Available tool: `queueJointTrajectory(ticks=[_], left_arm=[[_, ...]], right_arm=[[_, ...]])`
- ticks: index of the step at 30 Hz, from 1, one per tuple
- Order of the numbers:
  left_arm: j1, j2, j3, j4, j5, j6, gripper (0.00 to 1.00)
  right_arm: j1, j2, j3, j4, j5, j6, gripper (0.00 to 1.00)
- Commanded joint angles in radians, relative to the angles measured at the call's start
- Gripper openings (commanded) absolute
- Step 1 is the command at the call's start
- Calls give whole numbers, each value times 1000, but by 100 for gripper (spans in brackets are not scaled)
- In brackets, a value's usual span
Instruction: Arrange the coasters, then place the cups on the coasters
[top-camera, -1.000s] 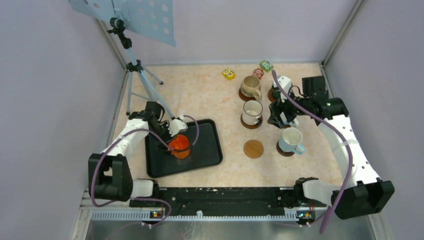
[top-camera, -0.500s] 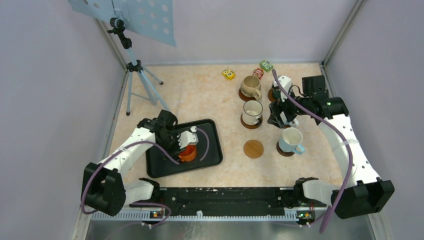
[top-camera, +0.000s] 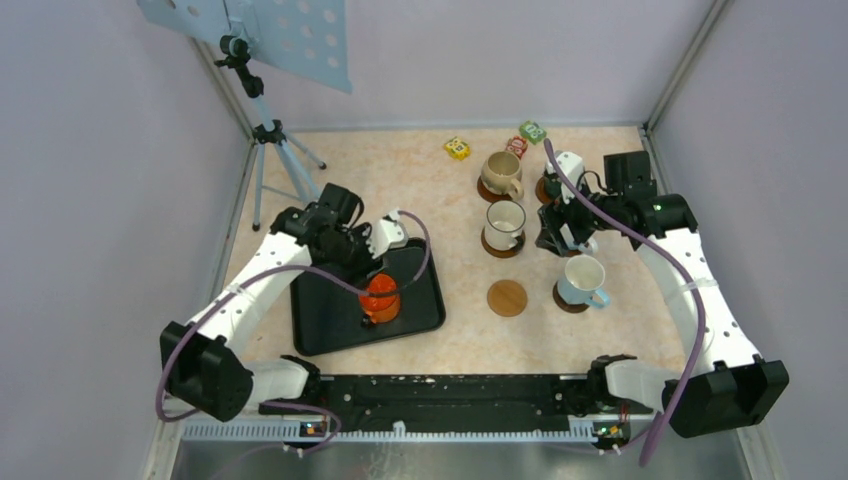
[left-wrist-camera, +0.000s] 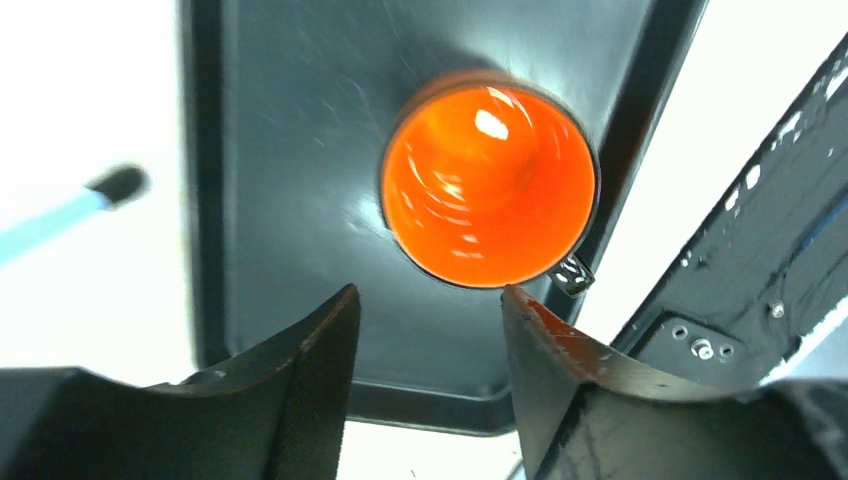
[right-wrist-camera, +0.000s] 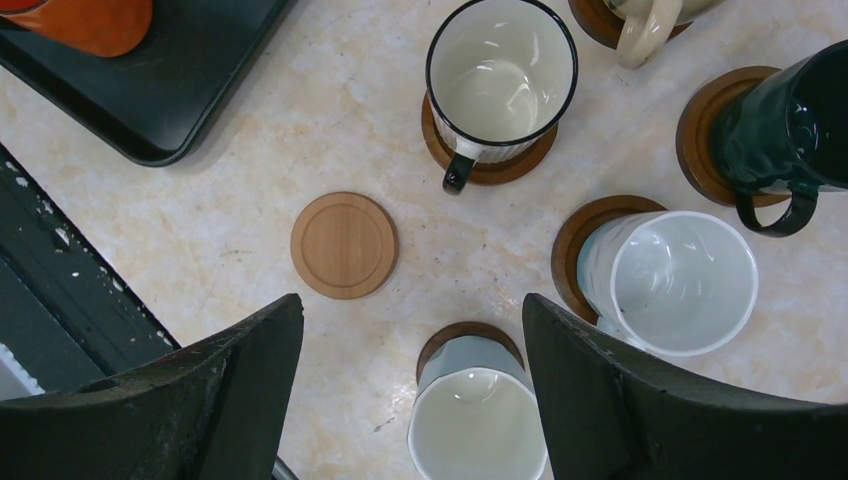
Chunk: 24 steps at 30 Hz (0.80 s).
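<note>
On the beige marbled counter, the black rectangular tray holds the glossy orange ceramic mug upright. The left fingers have just released it and stand half-spread, empty, short of it. Right fingers hang wide, empty, above five seated mugs. One bare round wooden coaster waits; only the tray's rim intervenes.

Left pincer and right pincer both gape.

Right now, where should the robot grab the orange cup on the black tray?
Probably its rim, from straight above: the orange cup stands upright on the tray with its mouth open, so one of the left arm's fingers could slip inside and one outside, pinching the wall.
</note>
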Motion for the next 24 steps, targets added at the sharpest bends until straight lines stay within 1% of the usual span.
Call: queueJointTrajectory(ticks=[1,2,4,8,10,12,14,17,21,24], left_arm=[[-62,-6,137,-44,28,33,66],[-98,-9,137,-26,28,30,68],[-212,-3,132,5,-3,14,72],[-402,51,103,31,-65,-1,75],[-489,80,70,69,-158,-5,77],[-548,108,43,104,-242,8,78],[-582,141,30,128,-327,23,78],[-605,193,30,157,-405,34,76],[-602,216,-3,226,-514,62,75],[-572,232,-11,252,-544,76,74]], right_arm=[[15,0,45,1,1,1,79],[16,0,43,4,1,3,79],[16,2,44,10,-1,8,79],[15,12,61,-3,-13,25,80],[16,17,70,-5,-13,30,80],[16,17,74,-5,-16,33,80],[15,19,75,-6,-18,36,80],[16,22,75,-5,-15,36,80],[16,22,76,-12,-11,31,80],[16,20,69,-9,-1,25,80]])
